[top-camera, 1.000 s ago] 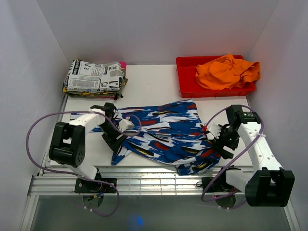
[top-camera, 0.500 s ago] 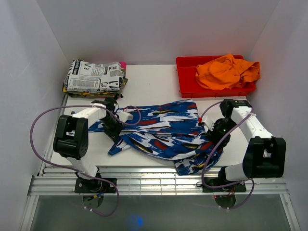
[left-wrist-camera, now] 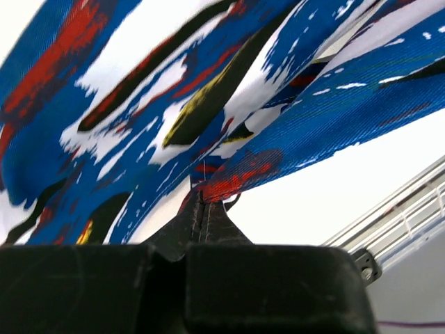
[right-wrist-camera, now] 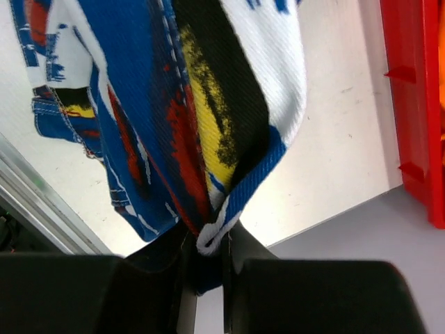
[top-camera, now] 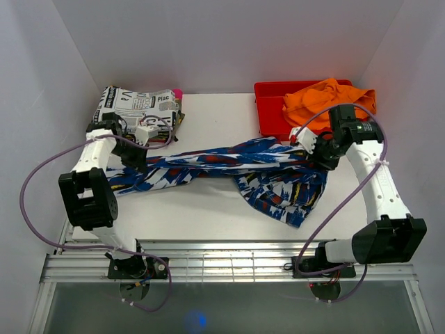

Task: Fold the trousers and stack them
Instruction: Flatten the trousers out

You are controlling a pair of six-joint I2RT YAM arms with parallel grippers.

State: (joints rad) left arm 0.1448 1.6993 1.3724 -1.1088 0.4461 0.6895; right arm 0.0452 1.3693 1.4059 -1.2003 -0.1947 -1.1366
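The blue trousers (top-camera: 264, 177), streaked white with red, black and yellow patches, hang stretched between both arms above the white table. My left gripper (top-camera: 134, 158) is shut on their left end, near the folded stack. In the left wrist view the jaws (left-wrist-camera: 200, 209) pinch a fold of the trousers (left-wrist-camera: 139, 104). My right gripper (top-camera: 318, 154) is shut on the right end, close to the red bin. The right wrist view shows a white-edged hem of the trousers (right-wrist-camera: 181, 104) clamped in that gripper (right-wrist-camera: 208, 243). A loose part sags toward the table at the right.
A folded newspaper-print cloth stack (top-camera: 135, 111) lies at the back left. A red bin (top-camera: 268, 118) at the back right holds crumpled orange cloth (top-camera: 327, 101). White walls close in the left, back and right. A metal rail (top-camera: 222, 261) runs along the near edge.
Both grippers shut on the trousers and rose, moving back and apart. The trousers went from lying spread on the table to hanging stretched between the arms.
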